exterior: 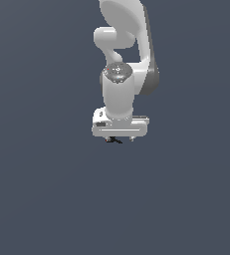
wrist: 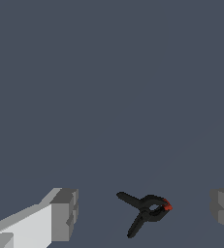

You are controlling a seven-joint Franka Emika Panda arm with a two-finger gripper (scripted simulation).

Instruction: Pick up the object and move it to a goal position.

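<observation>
The object is a tiny black clamp-like item with a small red tip (wrist: 147, 212). In the wrist view it lies on the flat grey surface between my two grey fingertips (wrist: 65, 213), touching neither. My gripper (wrist: 145, 213) is open, with its jaws spread wide on either side of the object. In the exterior view the white gripper (exterior: 119, 137) hangs straight down from the white-and-grey arm, and only a small black sliver of the object (exterior: 113, 140) shows just under it.
The plain grey surface (exterior: 47, 189) spreads on all sides of the arm.
</observation>
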